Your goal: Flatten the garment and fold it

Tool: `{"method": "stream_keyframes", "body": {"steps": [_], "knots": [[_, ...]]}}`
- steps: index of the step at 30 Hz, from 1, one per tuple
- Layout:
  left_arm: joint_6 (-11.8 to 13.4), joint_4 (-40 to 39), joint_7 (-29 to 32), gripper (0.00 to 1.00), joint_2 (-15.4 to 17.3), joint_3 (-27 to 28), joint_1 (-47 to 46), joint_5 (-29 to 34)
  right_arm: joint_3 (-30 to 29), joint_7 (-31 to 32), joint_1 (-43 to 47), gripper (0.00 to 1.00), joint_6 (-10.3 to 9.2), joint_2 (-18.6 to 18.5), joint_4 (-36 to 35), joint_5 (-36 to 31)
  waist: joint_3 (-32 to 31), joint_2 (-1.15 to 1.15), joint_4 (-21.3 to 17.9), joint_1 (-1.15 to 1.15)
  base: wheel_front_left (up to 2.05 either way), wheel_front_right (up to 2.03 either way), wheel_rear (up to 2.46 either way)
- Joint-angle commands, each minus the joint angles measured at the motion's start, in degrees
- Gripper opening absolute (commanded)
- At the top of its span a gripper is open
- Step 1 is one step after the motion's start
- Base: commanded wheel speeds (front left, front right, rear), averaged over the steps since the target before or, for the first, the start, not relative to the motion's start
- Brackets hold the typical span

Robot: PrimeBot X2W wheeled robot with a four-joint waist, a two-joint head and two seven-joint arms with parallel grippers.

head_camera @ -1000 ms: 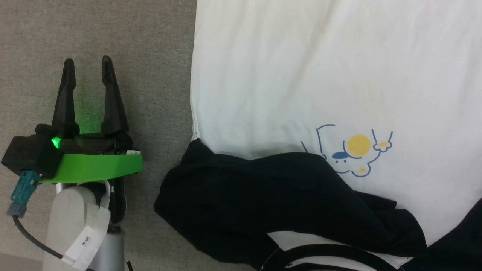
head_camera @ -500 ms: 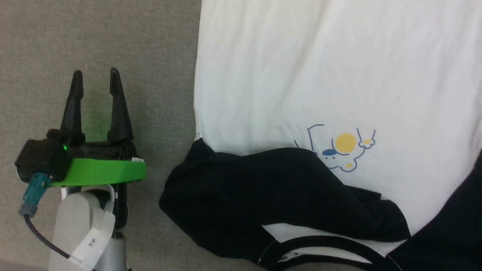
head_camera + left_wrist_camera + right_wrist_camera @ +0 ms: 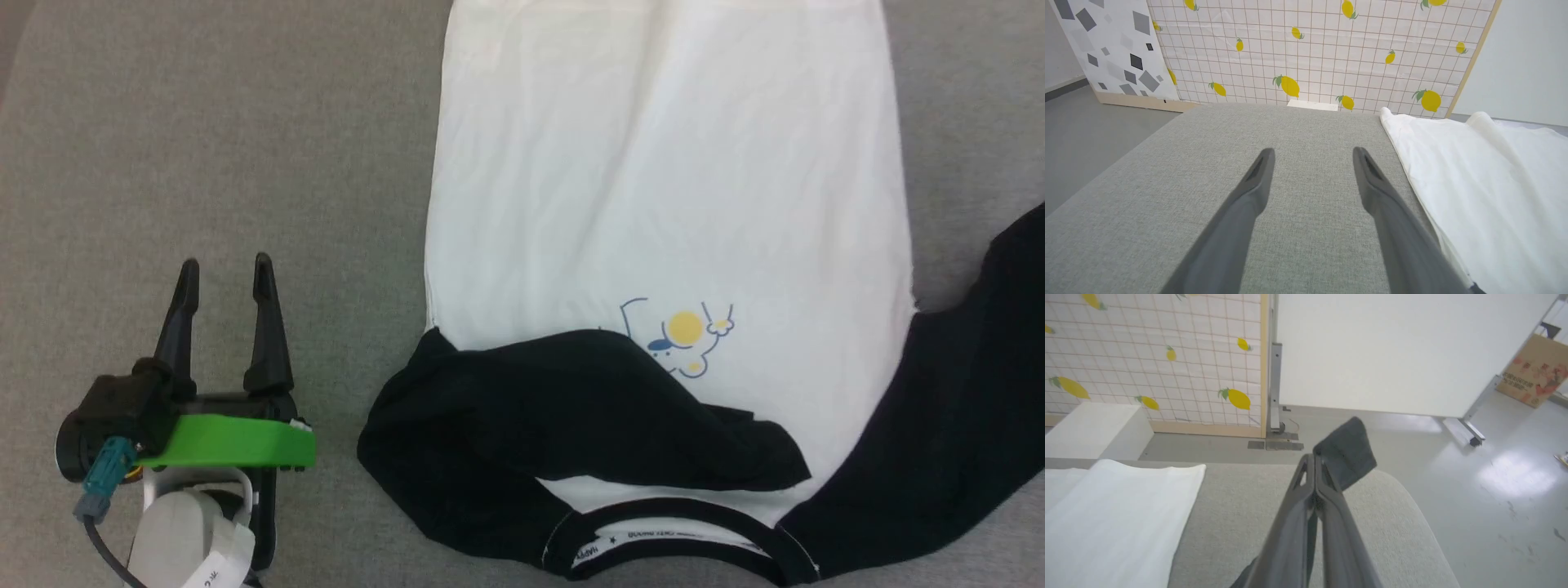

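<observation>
- Tool states: left tool [image 3: 225,263] released, fingers wide apart, nothing between them. Right tool [image 3: 1314,459] clenched, with a dark cloth flap [image 3: 1347,453] poking past its tips. The flap looks like the cuff of the stretched sleeve [image 3: 939,408], so read as grasping that sleeve.
- Left tool [image 3: 1313,151] hangs well above bare tabletop [image 3: 204,122], fingers pointing away from the robot, clear of any cloth.
- Shirt [image 3: 669,163] lies front up on the tabletop, to the right of the left tool. Collar [image 3: 669,543] is nearest the robot and the hem is at the far end. White body is mostly flat with light wrinkles.
- Left wrist view: the shirt's white side edge [image 3: 1474,183] runs just beside the left tool's right-hand finger.
- Right wrist view: a white part of the shirt [image 3: 1106,522] lies off to the left of the right tool, with bare tabletop between.
- Bunched sleeve [image 3: 571,408]: black, on the left tool's side, flopped across the chest above the collar and overlapping the edge of the small print [image 3: 682,331]. Its closest lump is near the left tool, not touching.
- Stretched sleeve runs from the shoulder out to the robot's right and off the head view's edge.
- Step, my read: folding, sleeves first. Right sleeve is held up to go in next, left sleeve already folded in across the chest.
- Next move, my read: left tool stays open off to the left while the right tool folds the stretched sleeve in over the chest. The bunched sleeve's cuff end lies across the chest, toward the right shoulder. Right tool should carry its cuff inward across the chest before letting go.
</observation>
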Motion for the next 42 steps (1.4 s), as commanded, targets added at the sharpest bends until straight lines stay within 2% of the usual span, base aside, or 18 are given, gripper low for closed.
{"method": "stream_keyframes", "body": {"steps": [1,3,6,10,13,16,20,25,30,32,33,37,42], "knots": [[-0.3,0.3,-0.3,1.00,0.5,0.0,0.9,0.1,1.6,0.9,1.3,0.00,-0.08,0.5,-2.8,0.7,-5.5,0.00,-3.1,0.01,0.00,0.00,0.00],[-0.3,0.7,-0.3,1.00,0.8,-0.2,1.8,0.0,6.6,3.1,3.4,0.00,-0.08,0.9,-10.2,2.2,-7.6,0.00,-3.5,0.01,0.00,0.00,0.00],[-0.3,1.1,-0.3,1.00,1.0,-0.5,2.4,-0.1,13.4,5.7,4.7,0.00,-0.08,1.7,-15.9,3.3,-9.0,0.00,-3.6,0.01,0.00,0.00,0.00],[-0.4,1.5,-0.3,1.00,1.3,-1.0,2.9,-0.3,25.0,7.6,5.1,0.00,-0.08,2.8,-20.2,3.6,-10.3,0.00,-3.6,0.01,0.00,0.00,0.00],[-0.4,1.7,-0.3,1.00,1.3,-1.3,3.0,-0.6,34.4,7.5,4.3,0.00,-0.08,3.8,-20.2,3.2,-10.7,0.00,-3.3,0.01,0.00,0.00,0.00],[-0.4,1.7,-0.3,1.00,1.3,-1.4,3.3,-1.0,43.9,6.5,3.5,0.00,-0.08,6.1,-17.0,2.4,-11.0,0.00,-2.9,0.01,0.00,0.00,0.00],[-0.4,1.8,-0.3,1.00,1.2,-1.7,3.5,-1.5,52.5,4.2,3.5,0.00,-0.08,9.9,-8.1,1.8,-10.7,0.00,-1.9,0.01,0.00,0.00,0.00],[-0.4,2.0,-0.3,1.00,0.9,-2.3,3.3,-2.0,59.0,1.1,5.3,0.00,-0.08,13.3,4.6,1.0,-10.0,0.00,-0.3,0.01,0.00,0.00,0.00],[-0.4,2.3,-0.3,1.00,0.6,-2.5,2.9,-2.2,62.9,-1.0,7.8,0.00,-0.08,14.1,14.4,2.4,-9.3,0.00,0.6,0.01,0.00,0.00,0.00],[-0.4,2.2,-0.3,1.00,0.6,-2.4,2.8,-2.2,63.5,-1.8,8.6,0.47,-0.08,14.1,17.0,3.4,-9.1,0.00,0.5,0.01,0.00,0.00,0.00],[-0.4,2.2,-0.3,1.00,0.5,-2.3,2.9,-2.2,63.6,-2.0,8.9,1.00,-0.08,14.2,17.6,4.0,-9.0,0.00,0.4,0.01,0.00,0.00,0.00],[-0.4,2.5,-0.3,1.00,0.6,-2.1,3.2,-2.1,60.6,-5.3,10.4,1.00,-0.08,15.1,17.6,6.4,-9.2,0.00,-0.7,0.01,0.00,0.00,0.00],[-0.4,3.0,-0.3,1.00,2.1,-3.2,2.9,-2.0,52.1,-13.0,13.2,1.00,-0.08,16.8,13.9,6.4,-8.9,0.00,-3.4,0.01,0.00,0.00,0.00]]}}
